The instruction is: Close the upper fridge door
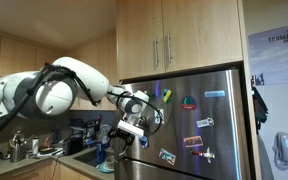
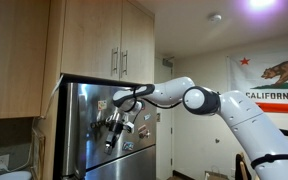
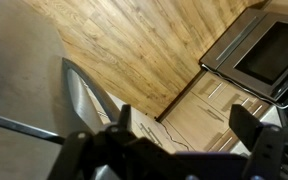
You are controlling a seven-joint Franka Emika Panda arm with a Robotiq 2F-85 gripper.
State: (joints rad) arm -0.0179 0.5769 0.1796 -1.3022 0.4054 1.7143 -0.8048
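Observation:
The upper fridge door [image 1: 199, 110] is a brushed steel panel dotted with colourful magnets; it also shows in an exterior view [image 2: 94, 125]. My gripper [image 1: 134, 127] is at the door's left edge, about mid-height, and it shows in front of the door in an exterior view [image 2: 116, 127]. In the wrist view the two fingers [image 3: 184, 125] stand apart with nothing between them, and a grey steel surface [image 3: 19, 90] fills the left side.
Light wooden cabinets with bar handles [image 1: 164, 45] hang above the fridge. A cluttered counter [image 1: 44, 150] lies to the left. A poster [image 1: 276, 45] and a wall phone [image 1: 282, 150] are on the right. A bear flag [image 2: 279, 75] hangs on the wall.

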